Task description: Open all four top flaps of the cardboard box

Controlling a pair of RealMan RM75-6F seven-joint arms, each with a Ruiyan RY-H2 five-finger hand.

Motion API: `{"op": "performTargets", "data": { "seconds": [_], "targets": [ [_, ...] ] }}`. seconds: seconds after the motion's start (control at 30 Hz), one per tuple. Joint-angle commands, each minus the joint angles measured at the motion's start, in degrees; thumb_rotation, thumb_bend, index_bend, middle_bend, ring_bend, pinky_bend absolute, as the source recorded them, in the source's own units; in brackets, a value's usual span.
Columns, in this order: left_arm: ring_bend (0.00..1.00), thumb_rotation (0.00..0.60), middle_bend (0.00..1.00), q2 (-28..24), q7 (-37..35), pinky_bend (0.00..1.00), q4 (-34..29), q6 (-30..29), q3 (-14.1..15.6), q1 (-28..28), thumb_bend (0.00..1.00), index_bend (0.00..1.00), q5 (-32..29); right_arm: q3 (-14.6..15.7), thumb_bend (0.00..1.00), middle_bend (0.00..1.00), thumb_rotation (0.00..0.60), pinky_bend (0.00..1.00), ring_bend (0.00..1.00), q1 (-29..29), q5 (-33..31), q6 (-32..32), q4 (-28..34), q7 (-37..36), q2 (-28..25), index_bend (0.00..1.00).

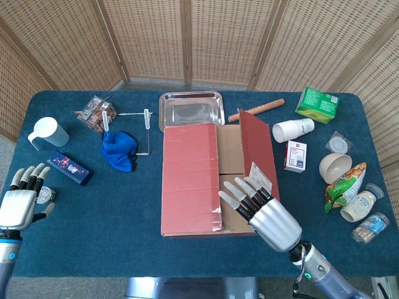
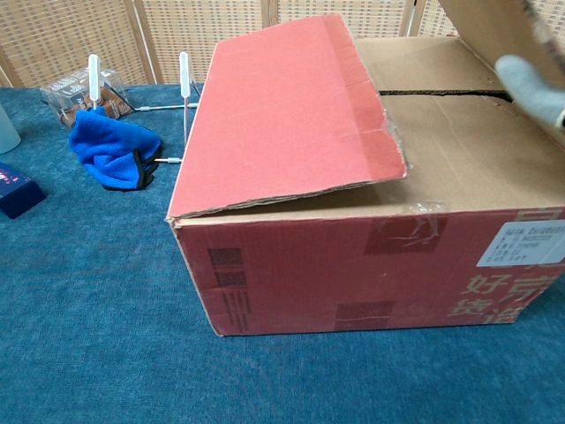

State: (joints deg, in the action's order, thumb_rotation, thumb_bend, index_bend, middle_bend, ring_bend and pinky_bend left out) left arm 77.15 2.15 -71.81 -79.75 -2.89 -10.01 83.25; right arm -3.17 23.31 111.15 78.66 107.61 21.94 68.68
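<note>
Cardboard box (image 1: 215, 177) sits mid-table on the blue cloth-covered table (image 1: 112, 212), just in front of the metal tray (image 1: 191, 109). Left top flap (image 1: 189, 176) lies flat, shut, over the box's left half; chest view shows it (image 2: 282, 115) sloping a bit, w/ a ragged tape edge. Right top flap (image 1: 257, 159) is raised, tilted up and outward, white label on it; brown inner flaps (image 1: 229, 152) show beneath, w/ a seam betw. them in chest view.

Right hand (image 1: 265, 208) is at the box's near right corner, fingers (image 1: 240, 193) straight and spread, against the raised flap's underside/edge; can't tell exact contact. It grips nothing. In chest view only a grey fingertip (image 2: 530, 84) shows next to the lifted flap.

Left hand (image 1: 22, 199) is well apart, at the table's near left edge, fingers spread, holding nothing.

Around: blue cloth (image 1: 120, 149) and wire rack w/ droppers (image 1: 144, 128) left of box; dark blue box (image 1: 70, 168) and white mug (image 1: 48, 132) further left. Rolling pin (image 1: 257, 109), paper cups (image 1: 293, 130), green box (image 1: 317, 103), small white-red box (image 1: 295, 156), bowl (image 1: 334, 167) and snack bag (image 1: 344, 185) on the right.
</note>
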Motion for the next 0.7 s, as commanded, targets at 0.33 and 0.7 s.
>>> {"op": "performTargets", "data": {
  "seconds": [0.33, 0.7],
  "targets": [
    [0.00, 0.600, 0.00, 0.18, 0.31, 0.00, 0.08, 0.04, 0.22, -0.02, 0.06, 0.00, 0.25, -0.76, 0.59, 0.00, 0.600, 0.01, 0.00, -1.57, -1.06, 1.07, 1.32, 2.59, -3.04, 0.00],
    [0.00, 0.600, 0.00, 0.27, 0.46, 0.00, -0.05, 0.05, 0.36, 0.01, 0.07, 0.00, 0.37, -2.08, 0.56, 0.00, 0.600, 0.00, 0.00, -2.93, -1.64, 2.92, 0.44, 5.55, -3.79, 0.00]
  ]
}}
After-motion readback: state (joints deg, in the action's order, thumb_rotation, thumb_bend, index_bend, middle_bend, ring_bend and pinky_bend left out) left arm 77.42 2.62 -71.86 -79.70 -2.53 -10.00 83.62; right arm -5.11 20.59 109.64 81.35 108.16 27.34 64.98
